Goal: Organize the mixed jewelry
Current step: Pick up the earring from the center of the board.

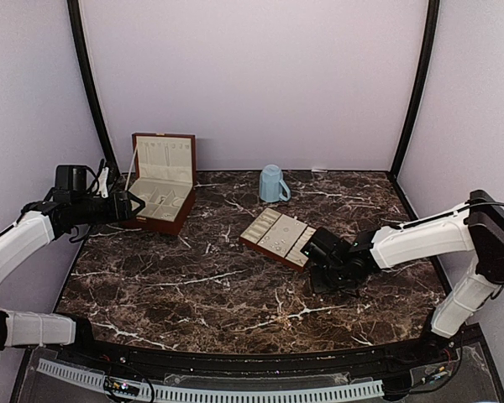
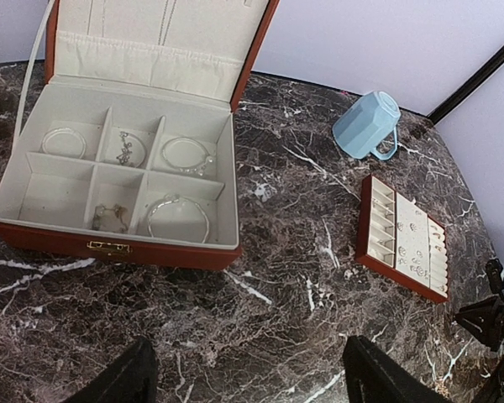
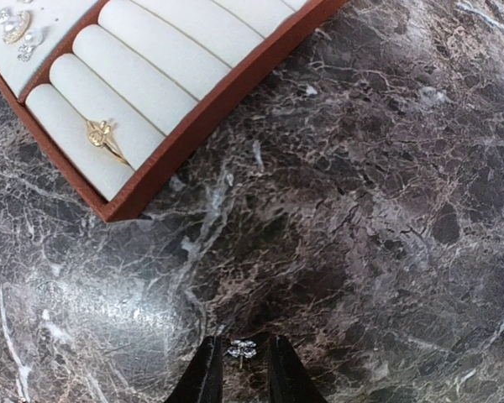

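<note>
Beside tray (image 3: pixel 212 104), right hand (image 3: pixel 242 341) flanks silvery piece (image 3: pixel 242 350) on tabletop (image 3: pixel 378 210), grip unclear; left hand (image 2: pixel 248 357) spread.

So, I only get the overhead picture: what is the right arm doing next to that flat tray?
Observer: Its wrist camera shows a tiny silvery piece lying on the marble between the fingers of the right tool; whether they pinch it, I cannot tell.
Operator: Is anything on the tray?
Observer: Yes, a gold ring sits tucked between two padded rolls near the corner of the tray.
Operator: And the open wooden box?
Observer: The left wrist camera looks down into the wooden box: a silvery bracelet lies in the front right compartment, and others lie in the back row.
</note>
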`<state>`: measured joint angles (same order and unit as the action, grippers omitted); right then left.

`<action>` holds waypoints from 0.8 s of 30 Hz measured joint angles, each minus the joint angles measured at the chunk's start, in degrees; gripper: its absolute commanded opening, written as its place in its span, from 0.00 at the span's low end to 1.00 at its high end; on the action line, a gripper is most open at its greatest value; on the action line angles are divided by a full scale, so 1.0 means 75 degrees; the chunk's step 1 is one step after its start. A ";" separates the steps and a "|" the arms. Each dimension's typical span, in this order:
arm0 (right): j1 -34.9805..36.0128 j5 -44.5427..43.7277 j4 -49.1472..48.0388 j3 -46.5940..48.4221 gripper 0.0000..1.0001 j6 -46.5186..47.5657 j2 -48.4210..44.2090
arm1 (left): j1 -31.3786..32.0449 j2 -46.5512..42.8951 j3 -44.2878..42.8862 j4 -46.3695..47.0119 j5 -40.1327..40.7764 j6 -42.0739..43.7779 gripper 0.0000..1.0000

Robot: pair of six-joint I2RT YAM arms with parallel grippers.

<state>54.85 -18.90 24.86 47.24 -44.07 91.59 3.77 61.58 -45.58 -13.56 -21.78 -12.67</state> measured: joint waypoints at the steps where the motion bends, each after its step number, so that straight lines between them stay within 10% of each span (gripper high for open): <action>1: 0.0000 -0.0012 0.0006 0.0000 0.20 -0.0003 0.0020 | 0.0006 0.0000 0.0000 0.0000 0.0000 0.0000 0.79; 24: 0.0003 -0.0050 -0.0003 0.0000 0.14 -0.0111 0.0076 | 0.0085 -0.0055 0.0000 -0.0009 0.0058 0.0003 0.79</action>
<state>54.87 -19.27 24.84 47.24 -44.91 92.16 4.40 61.17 -45.58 -13.63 -21.34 -12.64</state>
